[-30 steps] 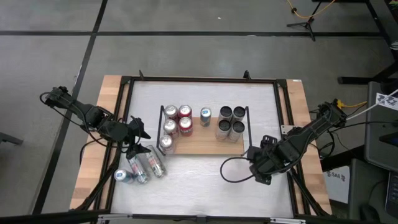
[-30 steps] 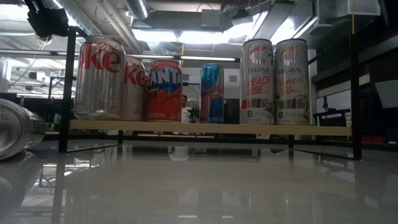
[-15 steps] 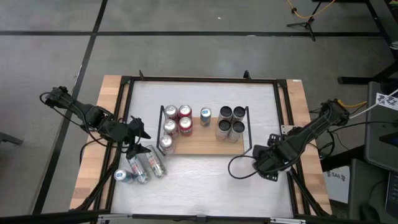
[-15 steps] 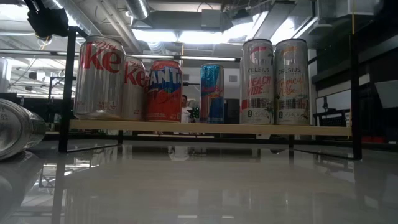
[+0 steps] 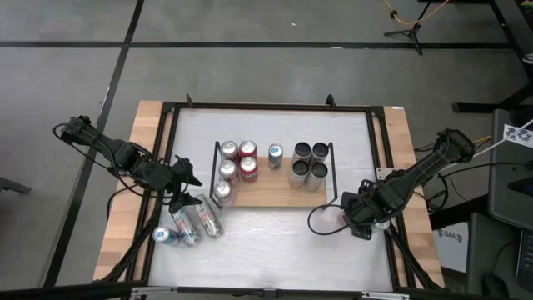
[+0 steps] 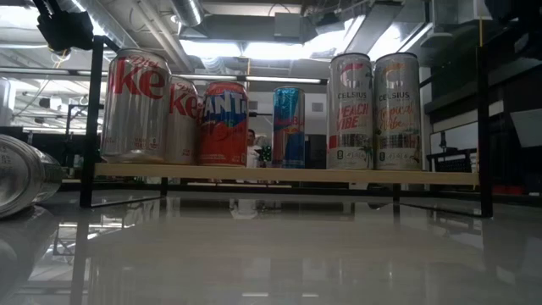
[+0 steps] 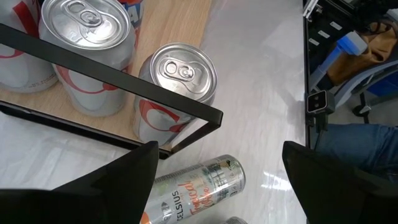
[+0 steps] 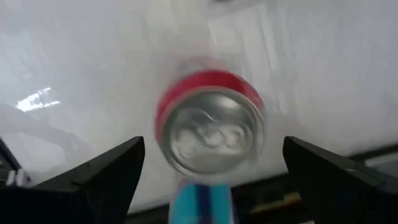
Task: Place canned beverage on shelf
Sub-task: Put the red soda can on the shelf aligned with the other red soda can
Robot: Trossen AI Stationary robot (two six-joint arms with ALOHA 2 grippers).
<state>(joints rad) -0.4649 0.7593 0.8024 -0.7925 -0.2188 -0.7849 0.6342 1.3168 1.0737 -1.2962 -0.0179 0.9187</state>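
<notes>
The shelf (image 5: 275, 193) is a small wooden board with black end rails, and several cans stand upright on it (image 6: 224, 123). A red-rimmed can (image 8: 210, 134) stands upright on the white tabletop off the shelf's right end, blurred. My right gripper (image 5: 350, 212) hangs over it, pointing down and open, with one finger (image 8: 106, 171) on either side and clear of the can. My left gripper (image 5: 185, 178) waits open beside the shelf's left rail (image 7: 124, 87), above a Celsius can (image 7: 196, 186) that lies on its side.
Two cans (image 5: 190, 223) lie on their sides at the table's near left, and a third stands upright beside them. A black frame (image 5: 379, 150) borders the white tabletop. A black cable (image 5: 321, 223) loops on the table near my right gripper. White tabletop stretches along the near edge.
My right gripper has gone toward the table's right edge and somewhat down, staying open. The cans and my left arm have kept still.
</notes>
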